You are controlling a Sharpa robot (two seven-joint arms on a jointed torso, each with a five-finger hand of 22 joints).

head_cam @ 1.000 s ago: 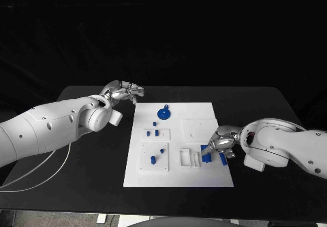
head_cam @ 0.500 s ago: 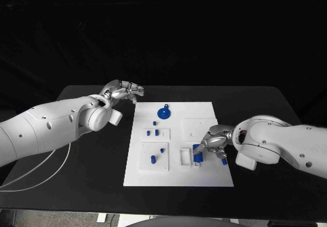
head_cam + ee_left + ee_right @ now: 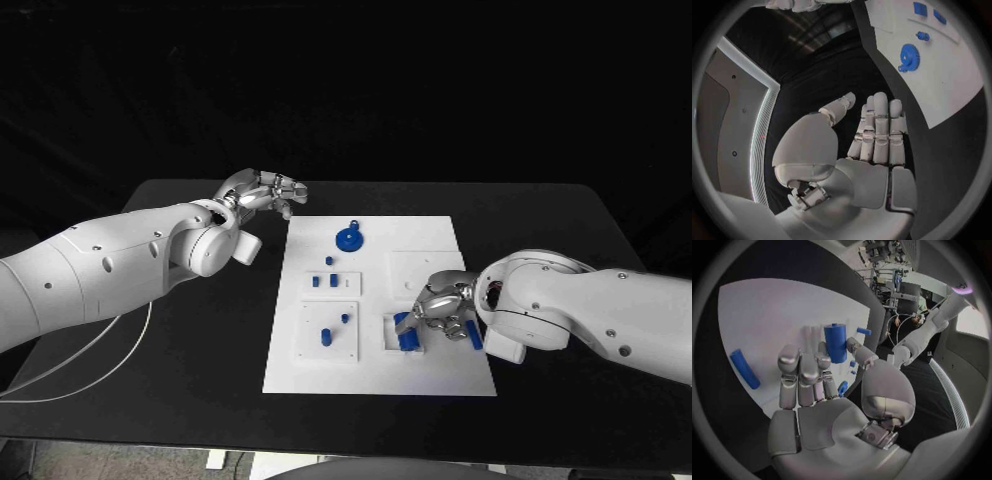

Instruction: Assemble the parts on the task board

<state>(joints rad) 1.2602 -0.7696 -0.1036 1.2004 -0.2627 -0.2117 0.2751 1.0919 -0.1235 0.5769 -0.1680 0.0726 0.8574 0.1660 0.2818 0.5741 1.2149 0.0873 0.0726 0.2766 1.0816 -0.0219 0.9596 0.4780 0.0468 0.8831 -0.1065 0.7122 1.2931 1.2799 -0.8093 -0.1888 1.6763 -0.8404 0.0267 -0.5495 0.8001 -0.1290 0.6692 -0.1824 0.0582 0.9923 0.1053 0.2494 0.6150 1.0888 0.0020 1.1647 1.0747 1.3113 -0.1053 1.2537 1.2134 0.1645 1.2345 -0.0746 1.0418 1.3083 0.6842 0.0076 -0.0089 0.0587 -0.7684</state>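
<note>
Head view: the right robot hand (image 3: 440, 305) pinches a blue peg (image 3: 408, 333) over the task board (image 3: 433, 240). The left robot hand (image 3: 264, 192) hangs empty, fingers loosely apart. Best keep the peg lying flat, square to its slot.

The left hand (image 3: 264, 192) hangs empty with fingers straight, while the right hand (image 3: 440, 305) pinches something.

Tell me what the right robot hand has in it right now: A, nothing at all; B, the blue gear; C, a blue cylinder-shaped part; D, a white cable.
C: the right robot hand grips a blue cylinder-shaped part over the task board, while the blue gear lies farther up the board.
</note>
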